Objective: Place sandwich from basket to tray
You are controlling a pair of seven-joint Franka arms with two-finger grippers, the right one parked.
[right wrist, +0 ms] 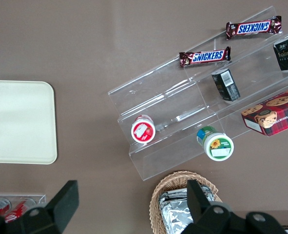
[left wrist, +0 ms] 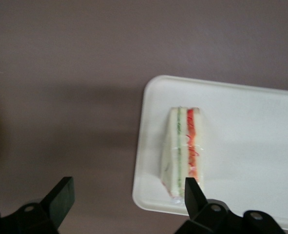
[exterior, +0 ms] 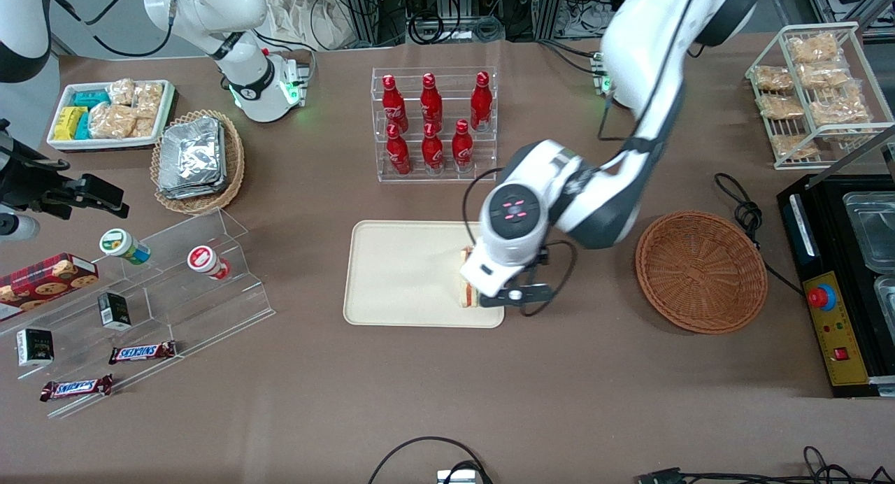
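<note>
Brown table (exterior: 489, 400), sandwich (left wrist: 183, 151) lying along tray (left wrist: 251, 146) short edge, tool (left wrist: 126, 200) above, fingers apart.

Six red bottles (exterior: 431, 124), two Snickers bars (exterior: 142, 352)

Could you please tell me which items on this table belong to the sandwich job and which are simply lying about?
Job items:
- triangular pale-bread sandwich, on the tray
- flat cream plastic tray
- round reddish-brown wicker basket, nothing in it
- tool, open above the sandwich

Lying about:
- red bottles in a clear rack
- Snickers bars
- foil packs
</note>
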